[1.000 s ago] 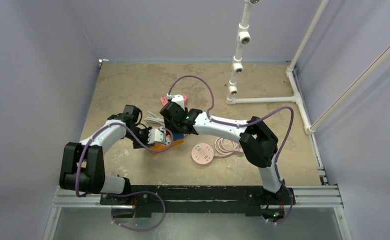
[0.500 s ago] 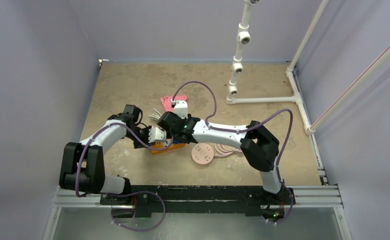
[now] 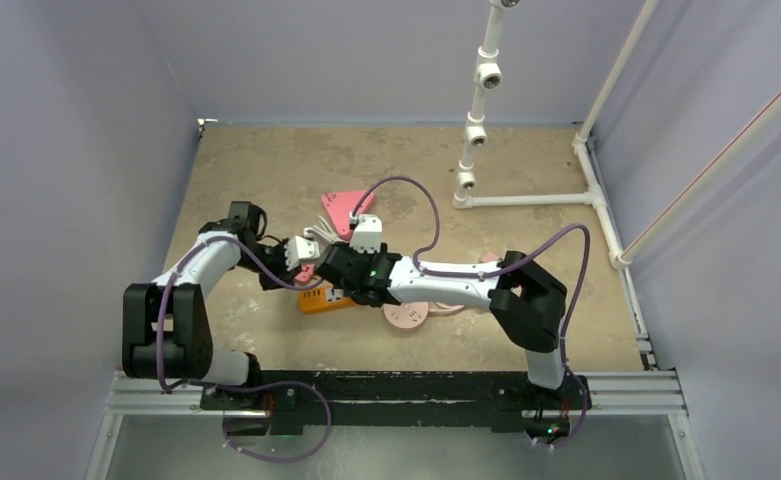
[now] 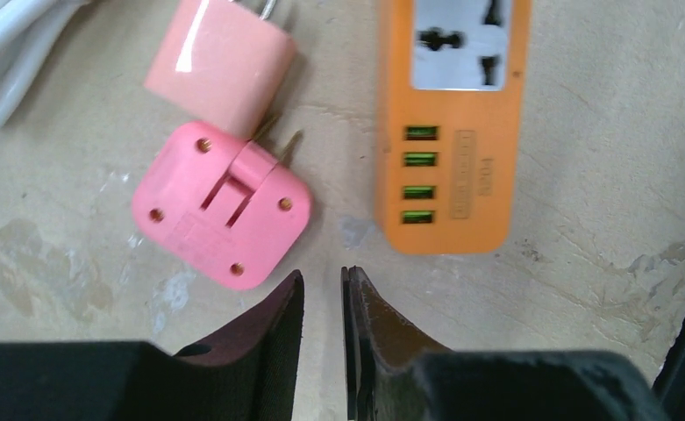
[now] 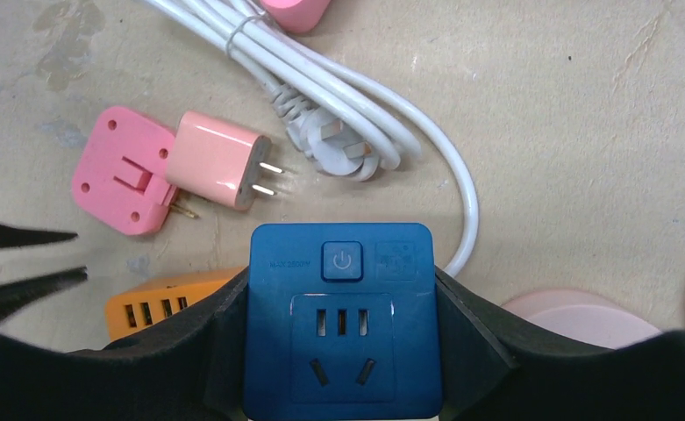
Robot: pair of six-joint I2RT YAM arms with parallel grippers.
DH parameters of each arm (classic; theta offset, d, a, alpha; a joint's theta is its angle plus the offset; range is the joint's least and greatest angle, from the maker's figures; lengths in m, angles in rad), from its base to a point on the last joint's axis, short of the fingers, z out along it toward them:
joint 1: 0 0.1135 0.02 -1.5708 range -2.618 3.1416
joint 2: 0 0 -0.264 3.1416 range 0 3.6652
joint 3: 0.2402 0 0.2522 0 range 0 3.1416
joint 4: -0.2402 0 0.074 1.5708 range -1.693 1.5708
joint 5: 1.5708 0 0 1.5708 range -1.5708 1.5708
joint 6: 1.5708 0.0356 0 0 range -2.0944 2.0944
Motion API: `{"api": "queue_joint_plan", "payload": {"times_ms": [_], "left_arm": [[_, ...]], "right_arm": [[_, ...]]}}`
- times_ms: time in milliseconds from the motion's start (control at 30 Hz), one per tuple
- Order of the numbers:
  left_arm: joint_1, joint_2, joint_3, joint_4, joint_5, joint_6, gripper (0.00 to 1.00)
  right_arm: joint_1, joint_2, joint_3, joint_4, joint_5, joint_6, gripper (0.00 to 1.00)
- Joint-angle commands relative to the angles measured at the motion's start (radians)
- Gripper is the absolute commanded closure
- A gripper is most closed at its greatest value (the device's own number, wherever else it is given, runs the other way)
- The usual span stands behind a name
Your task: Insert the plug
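Power strip [image 4: 453, 175], orange plastic, cut off at top. Right hand [image 5: 343, 303] clamps blue socket cube [image 5: 342, 333]; left hand [image 4: 322, 282] narrow, empty, near pink plug [image 4: 222, 206].

The counter [image 3: 256, 170] is mottled in sandy beige, and darker stains are seen on it. The socket cube [image 5: 343, 289] is coloured deep blue, with dark slots. The power strip [image 4: 453, 219] is finished in bright orange, with a pale grey socket panel and four green ports. The square adapter [image 4: 220, 210] is done in hot pink. The charger plug [image 4: 220, 61] is tinted a softer salmon pink, and its prongs are seen as silvery. The cable [image 5: 321, 96] is white. The disc [image 3: 406, 310] is coloured pale pink. The left claw [image 4: 323, 351] and right claw [image 5: 346, 351] are clad in black. The arms [image 3: 446, 275] are cased in white and black and wired in purple. The walls [image 3: 66, 150] are painted lavender.
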Motion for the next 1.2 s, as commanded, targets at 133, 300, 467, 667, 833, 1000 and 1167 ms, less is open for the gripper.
{"api": "queue_joint_plan", "payload": {"times_ms": [133,300,467,667,833,1000,1167], "left_arm": [[0.103,0.055,0.109,-0.133,0.146,0.017,0.78],[0.103,0.040,0.103,-0.145,0.162,0.014,0.78],[0.102,0.049,0.118,-0.189,0.182,0.033,0.78],[0.102,0.037,0.142,-0.302,0.165,0.128,0.76],[0.095,0.062,0.174,-0.340,0.217,0.137,0.75],[0.089,0.069,0.175,-0.350,0.270,0.126,0.77],[0.106,0.073,0.262,-0.345,0.350,0.054,0.60]], "right_arm": [[0.101,-0.038,0.001,-0.021,0.147,0.054,1.00],[0.126,-0.047,0.002,-0.093,0.219,0.145,1.00],[0.154,-0.021,-0.002,-0.155,0.279,0.242,1.00],[0.159,0.012,0.059,-0.167,0.316,0.242,1.00],[0.157,0.017,0.121,-0.166,0.358,0.192,1.00],[0.157,-0.013,0.166,-0.156,0.371,0.116,1.00],[0.157,-0.118,0.161,-0.103,0.332,0.057,1.00]]}}
